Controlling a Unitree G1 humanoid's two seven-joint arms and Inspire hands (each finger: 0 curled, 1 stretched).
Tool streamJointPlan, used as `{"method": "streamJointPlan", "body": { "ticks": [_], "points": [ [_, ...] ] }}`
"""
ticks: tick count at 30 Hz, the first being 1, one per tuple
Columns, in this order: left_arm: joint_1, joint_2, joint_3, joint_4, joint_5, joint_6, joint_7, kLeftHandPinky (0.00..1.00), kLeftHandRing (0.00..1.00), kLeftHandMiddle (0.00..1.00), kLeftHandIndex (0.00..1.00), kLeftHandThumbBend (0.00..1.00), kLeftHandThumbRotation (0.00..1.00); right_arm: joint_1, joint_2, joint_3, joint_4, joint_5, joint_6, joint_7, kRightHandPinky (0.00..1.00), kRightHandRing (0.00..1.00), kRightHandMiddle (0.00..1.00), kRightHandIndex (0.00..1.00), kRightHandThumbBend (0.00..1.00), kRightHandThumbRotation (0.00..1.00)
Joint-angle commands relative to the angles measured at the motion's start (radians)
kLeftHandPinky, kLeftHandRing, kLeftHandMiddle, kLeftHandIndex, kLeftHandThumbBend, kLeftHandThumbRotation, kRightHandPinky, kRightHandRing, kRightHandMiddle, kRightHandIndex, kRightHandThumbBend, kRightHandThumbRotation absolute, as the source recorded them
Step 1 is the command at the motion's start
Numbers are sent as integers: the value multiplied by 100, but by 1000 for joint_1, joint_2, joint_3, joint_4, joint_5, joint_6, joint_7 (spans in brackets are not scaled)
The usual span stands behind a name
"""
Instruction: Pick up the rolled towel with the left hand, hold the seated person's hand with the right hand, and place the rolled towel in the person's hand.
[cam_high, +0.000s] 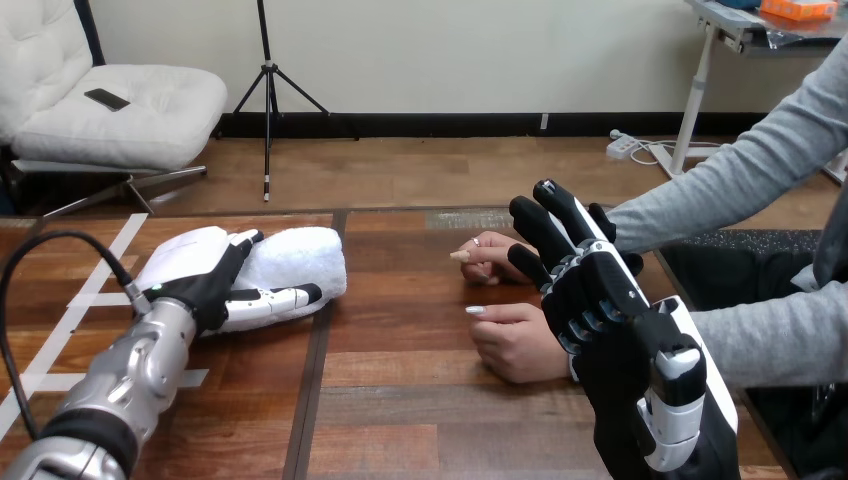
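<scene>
Rolled towel (300, 262) between left hand's (195, 270) open fingers toward table's (400, 400) left edge; right hand (590, 290) spread-fingered, nothing gripped; person's hand (520, 345), unsteadied, could be shifted and towel dropped

Bright, even light covers the desk (400, 400), seemingly from overhead. Shadows are soft and short under the rolled towel (300, 262) and the person's hands (515, 345). The silver left forearm (140, 370) carries pale highlights.

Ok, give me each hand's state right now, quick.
Left hand: open round the rolled towel.
Right hand: open, fingers straight, holding nothing.
</scene>
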Motion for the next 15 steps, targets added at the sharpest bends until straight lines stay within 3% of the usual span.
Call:
{"method": "streamJointPlan", "body": {
  "ticks": [1, 15],
  "points": [
    [33, 12, 14, -82, -19, -25, -13, 96, 94, 95, 93, 79, 84, -61, 16, -5, -23, -5, -22, -8, 100, 100, 95, 96, 86, 100],
    [112, 46, 34, -210, -38, -21, -48, 96, 95, 95, 93, 79, 86, -73, 12, -4, -14, 0, -24, -3, 100, 100, 95, 96, 89, 100]
  ]
}}
